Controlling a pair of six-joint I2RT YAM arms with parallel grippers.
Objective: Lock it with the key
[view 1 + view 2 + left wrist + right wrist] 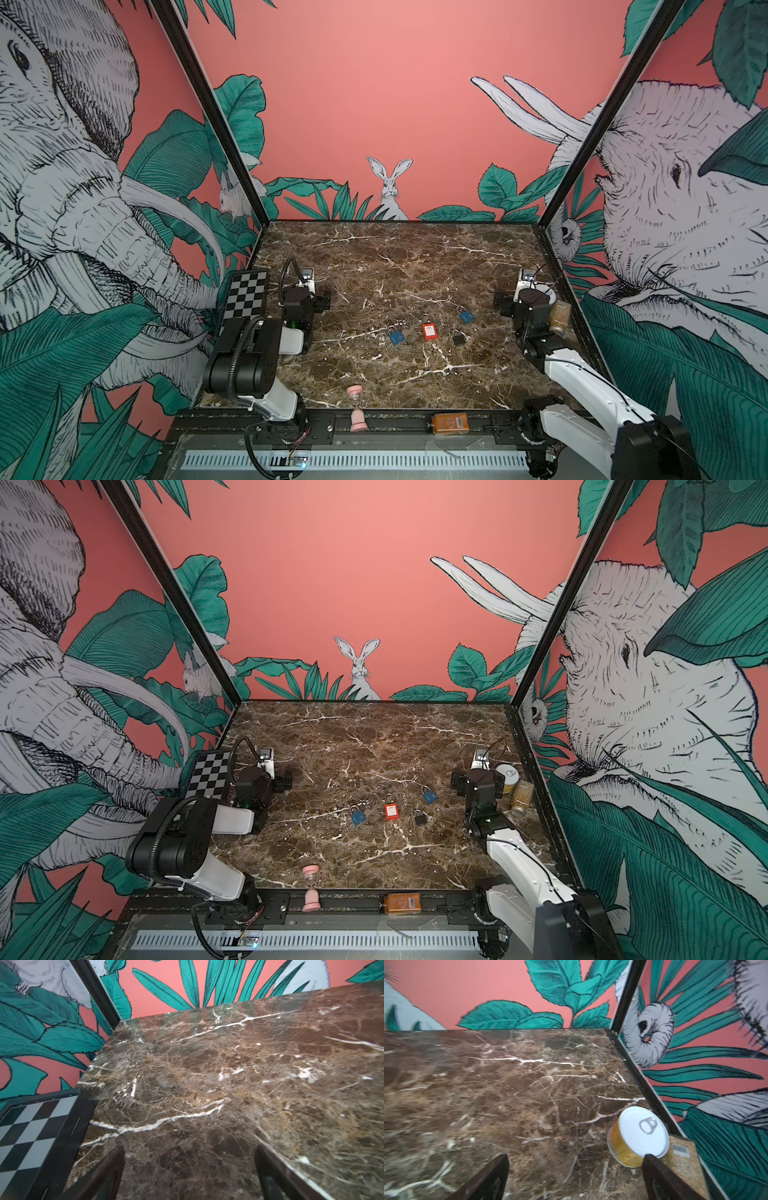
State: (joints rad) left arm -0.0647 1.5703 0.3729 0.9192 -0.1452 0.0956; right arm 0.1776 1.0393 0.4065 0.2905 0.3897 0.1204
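Padlocks: red padlock (429, 331) mid table (374, 257), blue padlock (397, 336) at its 9 o'clock, second blue padlock (466, 316) at 2, black padlock (458, 337) at 4
My left gripper (190, 1149): wide apart, empty
My right gripper (575, 1156): apart too, empty

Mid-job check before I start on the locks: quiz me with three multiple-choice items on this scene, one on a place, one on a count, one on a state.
1. Where does the can stand?
A. at the table's right edge
B. at its middle
C. at its front edge

2. How many padlocks lie on the table?
A. two
B. four
C. six

3. The left gripper and right gripper are:
A. both open and empty
B. both shut
C. each shut on a padlock

Key:
1 A: both top views show it by the right edge.
2 B: two blue padlocks, a red padlock, a black padlock.
3 A: each wrist view shows fingers apart with nothing held.
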